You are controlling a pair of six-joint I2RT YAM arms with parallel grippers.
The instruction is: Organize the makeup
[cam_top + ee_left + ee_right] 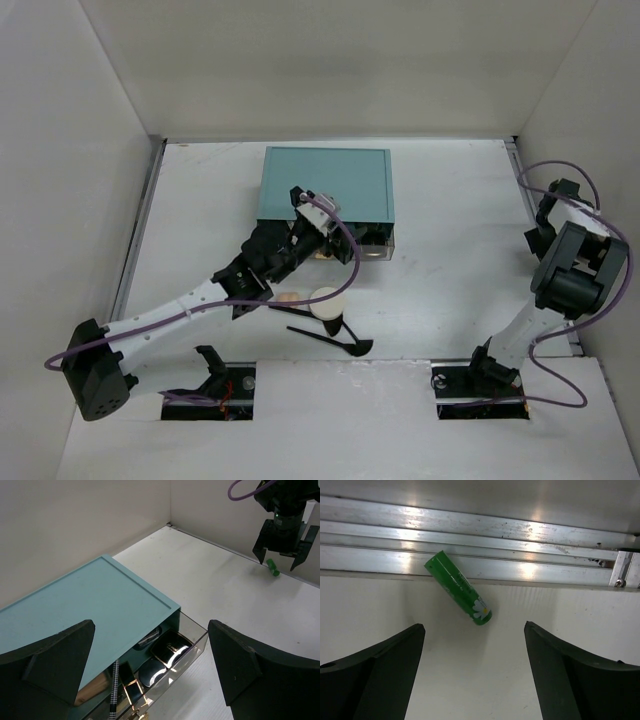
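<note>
You're sitting partway: the clear drawer (192, 640) of the teal box (325, 180) is holding pieces, while a round cream puff (325, 298) and black brush (335, 340) are lying on the white worktop (450, 250). Your right claw (472, 635), gaping wide, is hovering over the green cylindrical tube (458, 587), which is lying diagonally, its plain end against the aluminium rail (530, 530) and its daisy end pointing clawward.

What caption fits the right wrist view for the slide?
Open right gripper hovers over a green tube lying askew by the aluminium rail.
</note>
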